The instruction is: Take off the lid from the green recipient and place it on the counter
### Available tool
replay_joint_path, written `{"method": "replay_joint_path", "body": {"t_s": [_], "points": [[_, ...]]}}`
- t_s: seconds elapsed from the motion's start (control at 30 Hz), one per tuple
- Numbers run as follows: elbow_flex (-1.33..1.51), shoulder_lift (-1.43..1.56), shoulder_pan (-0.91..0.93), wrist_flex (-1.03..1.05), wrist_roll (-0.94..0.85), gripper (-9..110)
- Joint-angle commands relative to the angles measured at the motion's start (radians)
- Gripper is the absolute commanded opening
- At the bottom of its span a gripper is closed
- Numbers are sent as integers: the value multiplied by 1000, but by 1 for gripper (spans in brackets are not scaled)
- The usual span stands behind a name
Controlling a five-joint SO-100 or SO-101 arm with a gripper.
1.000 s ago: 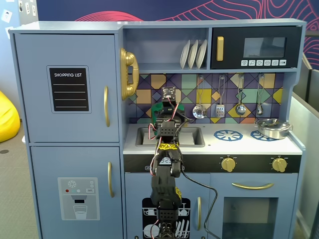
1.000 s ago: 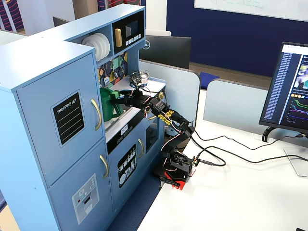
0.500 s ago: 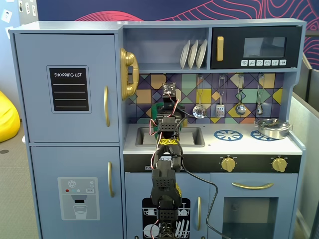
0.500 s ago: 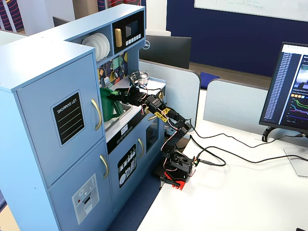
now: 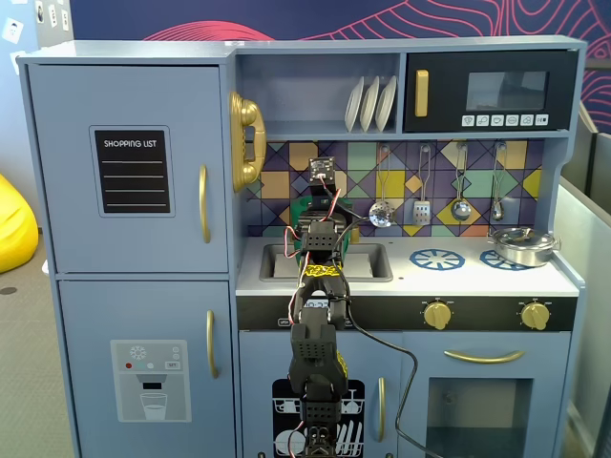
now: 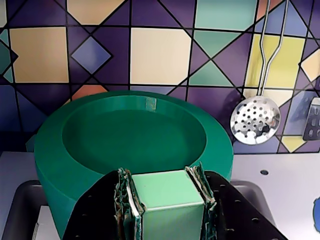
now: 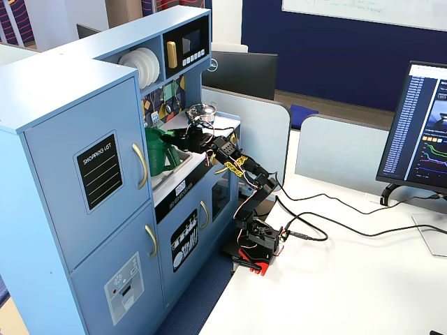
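In the wrist view the gripper (image 6: 167,200) is clenched on the pale-green tab of the lid (image 6: 135,135), its two padded fingers (image 6: 123,197) pressed against either side of the block. The lid fills the middle of that view as a round dark-green disc with a raised rim, tilted toward the camera; whether it sits on the green recipient (image 7: 158,150) or is lifted clear of it cannot be told from here. In a fixed view from the side, the recipient stands at the sink (image 7: 183,162), close to the tiled back wall, and the arm (image 7: 237,167) reaches across the table (image 7: 227,125) to its top edge. In a fixed view from the front the arm (image 5: 318,315) hides most of the recipient (image 5: 299,208), of which only a green sliver shows above the sink. A perforated ladle (image 6: 255,120) hangs on the tiled wall to the right, and a steel pot (image 5: 522,246) sits on the far right burner, well apart from the gripper.
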Motion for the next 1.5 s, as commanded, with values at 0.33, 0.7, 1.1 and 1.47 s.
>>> {"method": "replay_joint_path", "body": {"t_s": [0.33,0.7,1.1,1.47], "points": [[-225,-20,20,-28,-34,0],[-222,28,324,-20,-20,0],[147,95,558,-267,3,0],[456,54,554,-495,-15,0]]}}
